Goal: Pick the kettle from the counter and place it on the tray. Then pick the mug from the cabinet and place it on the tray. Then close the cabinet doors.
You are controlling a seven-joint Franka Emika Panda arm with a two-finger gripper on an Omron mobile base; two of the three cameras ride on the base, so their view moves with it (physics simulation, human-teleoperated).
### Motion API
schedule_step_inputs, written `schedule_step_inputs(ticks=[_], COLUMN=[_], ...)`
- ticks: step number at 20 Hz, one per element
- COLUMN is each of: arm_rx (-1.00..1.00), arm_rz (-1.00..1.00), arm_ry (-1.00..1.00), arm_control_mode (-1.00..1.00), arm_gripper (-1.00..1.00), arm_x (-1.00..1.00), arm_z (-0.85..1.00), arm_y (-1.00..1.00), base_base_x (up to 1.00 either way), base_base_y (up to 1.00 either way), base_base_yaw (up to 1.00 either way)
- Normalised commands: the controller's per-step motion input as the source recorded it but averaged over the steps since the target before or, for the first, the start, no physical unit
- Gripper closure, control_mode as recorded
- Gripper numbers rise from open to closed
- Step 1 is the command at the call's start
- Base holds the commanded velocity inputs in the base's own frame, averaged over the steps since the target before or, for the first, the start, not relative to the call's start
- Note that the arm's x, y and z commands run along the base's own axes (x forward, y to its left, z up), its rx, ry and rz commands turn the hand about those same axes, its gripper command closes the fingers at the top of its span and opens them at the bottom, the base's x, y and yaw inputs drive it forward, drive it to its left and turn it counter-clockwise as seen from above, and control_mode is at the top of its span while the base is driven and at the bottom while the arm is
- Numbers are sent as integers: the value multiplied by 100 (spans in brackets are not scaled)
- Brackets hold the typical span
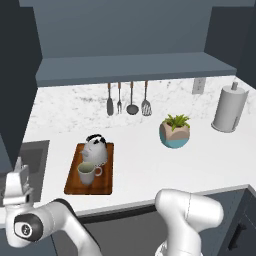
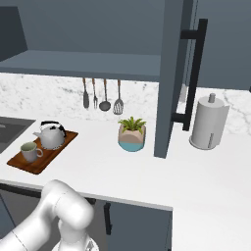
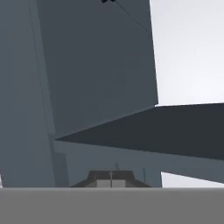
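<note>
Kitchen: marble counter (image 1: 200, 160), hanging utensils (image 1: 127, 100), sink (image 2: 10, 130).

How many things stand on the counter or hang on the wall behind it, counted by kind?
Kettle: 1
Mug: 1
Tray: 1
Plant pot: 1
Paper towel roll: 1
Hanging utensils: 4
Total: 9
</note>
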Motion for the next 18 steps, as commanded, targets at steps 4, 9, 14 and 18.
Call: schedule_step_inputs(ticks=[4,9,14,18], arm_rx=[0,0,0,0], arm_rz=[0,-7,-17,-18], arm_ry=[-4,-5,0,0], arm_control_mode=[-100,-100,-100,-100], arm_gripper=[100,100,100,100], arm_x=[-23,-3,0,0], arm_z=[15,12,36,33], arm_y=[21,48,33,30], base_base_x=[0,0,0,0], base_base_y=[0,0,0,0], base_base_yaw=[0,0,0,0])
